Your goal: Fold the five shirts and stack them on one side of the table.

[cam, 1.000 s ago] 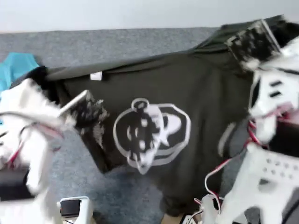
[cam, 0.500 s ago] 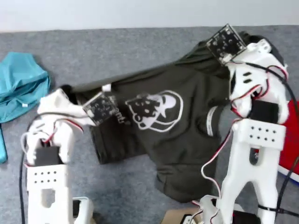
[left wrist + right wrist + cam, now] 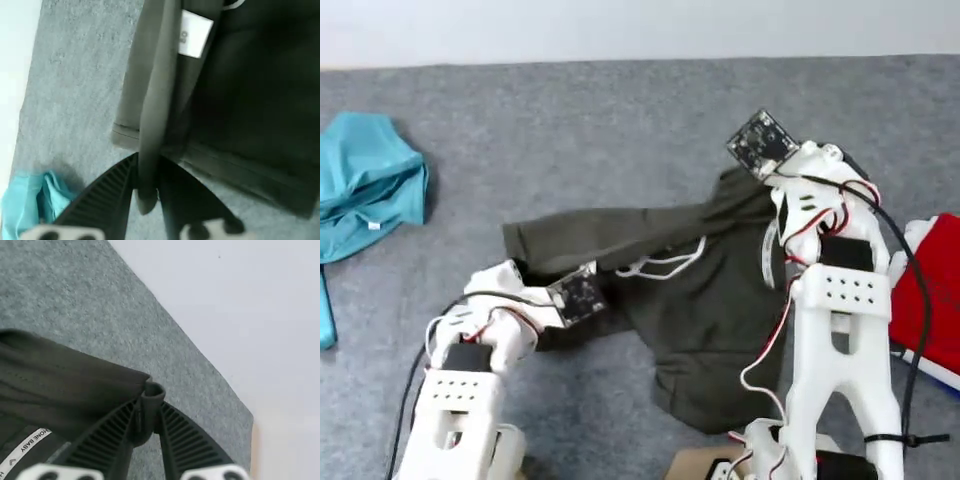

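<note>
our left pincer [image 3: 147, 187] and right pincer [image 3: 147, 412] are each clamped on an edge of the dark green shirt [image 3: 720, 310], bunched toward the near edge of the worktop [image 3: 570, 130]. we judge it light and limp, best gripped at corners or hems.

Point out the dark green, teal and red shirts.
dark green shirt [image 3: 715, 320], high view, middle of its body.
teal shirt [image 3: 370, 185], high view, middle of the bunched cloth.
red shirt [image 3: 935, 295], high view, its visible part.
</note>
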`<state>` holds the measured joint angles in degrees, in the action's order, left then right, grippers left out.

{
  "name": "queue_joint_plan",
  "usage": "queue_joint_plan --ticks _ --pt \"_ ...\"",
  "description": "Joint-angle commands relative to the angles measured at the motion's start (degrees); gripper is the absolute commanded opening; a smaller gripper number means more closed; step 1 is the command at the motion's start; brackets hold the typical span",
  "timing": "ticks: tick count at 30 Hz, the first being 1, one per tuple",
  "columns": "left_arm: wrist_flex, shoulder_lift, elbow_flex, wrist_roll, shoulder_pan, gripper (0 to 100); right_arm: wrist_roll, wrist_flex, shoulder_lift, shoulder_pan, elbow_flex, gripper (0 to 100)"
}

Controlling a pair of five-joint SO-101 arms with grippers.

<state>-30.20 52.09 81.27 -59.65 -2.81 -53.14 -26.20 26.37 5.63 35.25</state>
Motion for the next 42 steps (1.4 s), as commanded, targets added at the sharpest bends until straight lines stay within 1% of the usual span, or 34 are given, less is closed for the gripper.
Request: queue_joint_plan --ticks 1,3,5,10,15,18,21,24,26,31,33,34,36,40,42 --pt "1.1 0.4 -3.1 -0.4 -3.9 9 -0.5 1.4 0.7 0.5 -0.6 0.9" --pt "1.1 0.4 -4.2 -0.3 -5.5 15 -0.5 1.1 0.7 0.6 -0.5 0.9" --pt "1.0 0.4 -4.5 -0.3 -6.2 16 -0.5 1.0 0.7 0.6 -0.5 0.9" --pt "0.4 0.4 -4.5 -0.4 -6.3 17 -0.5 1.0 0.7 0.6 -0.5 0.9" --pt "-5.5 0.4 -7.9 -0.3 -5.9 16 -0.5 1.0 0.7 0.7 -0.5 0.9" --pt "-11.1 0.4 -9.5 0.0 -1.6 16 -0.5 1.0 0.7 0.5 -0.5 0.9" --pt "-15.7 0.4 -10.0 5.5 6.2 16 -0.5 1.0 0.7 0.3 -0.5 0.9" --pt "-16.7 -0.1 -10.0 10.7 13.4 17 -0.5 1.0 0.7 0.3 -0.5 0.9" --pt "-16.5 -0.1 -9.4 12.4 16.4 17 -0.5 1.0 0.7 0.3 -0.5 0.9" --pt "-12.2 -0.7 -7.2 12.7 17.4 17 -0.5 1.0 0.7 0.5 -0.7 0.9" --pt "-12.9 -3.2 -8.1 12.8 17.5 17 -0.5 1.0 0.7 0.5 -0.8 0.9" --pt "-14.1 -5.0 -9.5 13.0 17.5 17 -0.5 1.0 0.7 0.5 -0.8 0.9" --pt "-17.8 -9.5 -14.1 15.8 17.5 17 -0.5 1.0 0.7 0.5 -0.8 0.9" --pt "-31.6 -20.8 -28.7 20.0 18.0 17 -0.5 1.0 0.7 0.6 -0.8 0.9" --pt "-37.1 -25.8 -36.0 22.4 18.0 17 -0.5 1.0 0.7 0.6 -0.8 0.9"
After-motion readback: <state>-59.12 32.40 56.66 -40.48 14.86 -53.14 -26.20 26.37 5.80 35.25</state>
